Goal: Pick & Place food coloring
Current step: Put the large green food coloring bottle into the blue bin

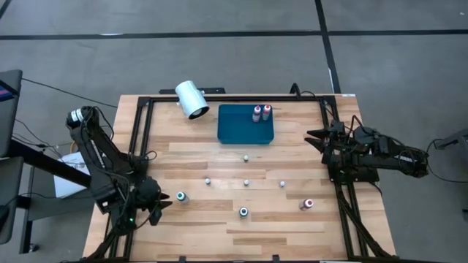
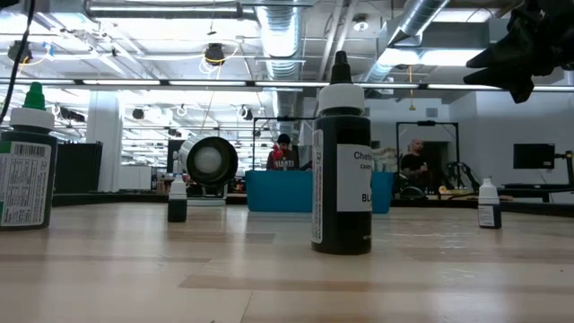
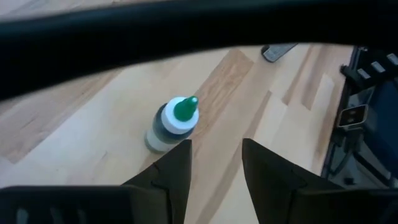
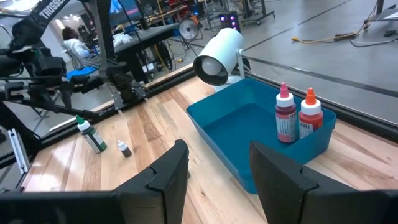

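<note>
A green-topped food coloring bottle stands upright on the wood table near the front left. My left gripper is just left of it, slanting down, open, and the bottle sits ahead of its fingertips, untouched. Two red-topped bottles stand inside the blue tray at its far right corner. A red-topped bottle and a dark-capped one stand near the front edge. My right gripper waits open at the right edge, facing the tray.
A big white cylinder lies on its side at the far edge, left of the tray. Several tiny white-capped bottles stand spread over the table's middle. A black frame rail runs along the table's sides.
</note>
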You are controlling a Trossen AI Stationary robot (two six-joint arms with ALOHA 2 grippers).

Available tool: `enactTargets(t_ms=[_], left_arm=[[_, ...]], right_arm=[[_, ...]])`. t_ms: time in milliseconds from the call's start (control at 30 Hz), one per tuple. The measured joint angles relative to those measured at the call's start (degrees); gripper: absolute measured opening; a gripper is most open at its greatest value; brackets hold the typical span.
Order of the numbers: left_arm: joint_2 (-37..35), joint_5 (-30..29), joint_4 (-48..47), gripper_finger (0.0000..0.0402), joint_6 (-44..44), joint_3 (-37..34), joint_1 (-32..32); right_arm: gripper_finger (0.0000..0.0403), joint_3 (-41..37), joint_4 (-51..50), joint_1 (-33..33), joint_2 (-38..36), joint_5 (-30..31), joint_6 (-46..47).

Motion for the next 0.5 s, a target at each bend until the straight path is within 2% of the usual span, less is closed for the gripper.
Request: enactTargets(t_ms=[200, 500], left_arm=[[3.6, 2.08, -0.35, 0.0132, 0.26, -0.38, 0.0], [11.66, 1.57, 0.28, 0.0132, -2.37, -0.43, 0.02]], right_arm=[[0.0159, 0.0, -0.02, 0.0, -0.02, 0.0, 0.0], [0.0157, 0.0, -0.02, 0.0, -0.02, 0.16, 0.0]])
